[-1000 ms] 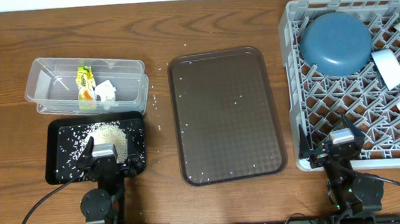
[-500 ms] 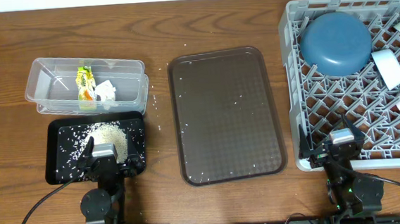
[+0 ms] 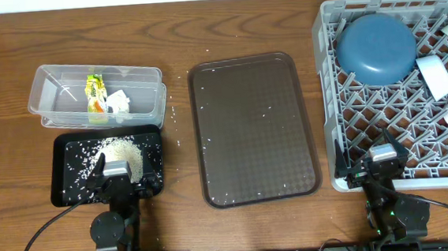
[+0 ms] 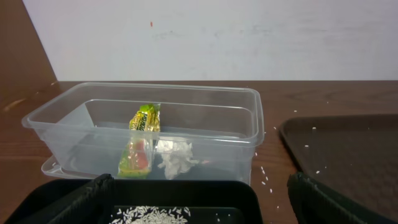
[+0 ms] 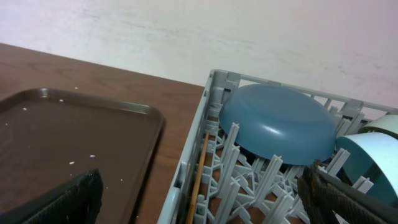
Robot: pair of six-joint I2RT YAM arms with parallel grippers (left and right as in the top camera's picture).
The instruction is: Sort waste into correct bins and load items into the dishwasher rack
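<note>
Both spread, empty: left tool (image 4: pixel 200 190); right tool (image 5: pixel 199 186)

Dark wooden table (image 3: pixel 225 22), plain white wall (image 4: pixel 217 37)

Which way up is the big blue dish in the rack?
Upside down and tilted. The dark-blue dish shows its rounded underside, leaning on pegs of the dishwasher rack.

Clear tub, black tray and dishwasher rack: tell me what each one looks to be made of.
Clear tub: thin see-through plastic, glossy; the wrapper shows through its wall.
Black tray: probably plastic, smooth with a slight sheen on the rim; the look leaves this open.
Dishwasher rack: light-grey moulded plastic, matte, its lattice and upright pegs looking formed in one piece.
</note>
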